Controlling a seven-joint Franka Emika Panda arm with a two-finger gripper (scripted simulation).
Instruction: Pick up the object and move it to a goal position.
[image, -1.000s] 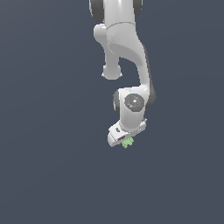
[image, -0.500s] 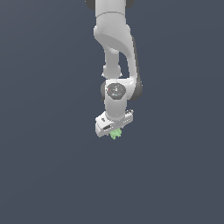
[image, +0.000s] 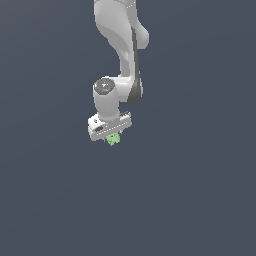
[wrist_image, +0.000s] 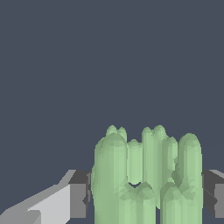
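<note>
The object is a small light-green jagged lump (image: 113, 139) that sits right under the white gripper head in the exterior view. My gripper (image: 113, 138) points downward and is shut on it. In the wrist view the lump (wrist_image: 146, 175) fills the space between the two dark fingertips (wrist_image: 79, 192), which press against its sides. It looks like a cluster of rounded green columns. The arm hangs from the top of the exterior view. I see no goal marker in either view.
A plain dark grey-blue surface (image: 200, 200) fills the background in both views. No other objects show.
The arm has swung toward the exterior view's left with the green lump still held in the gripper. The wrist has turned along with it.
</note>
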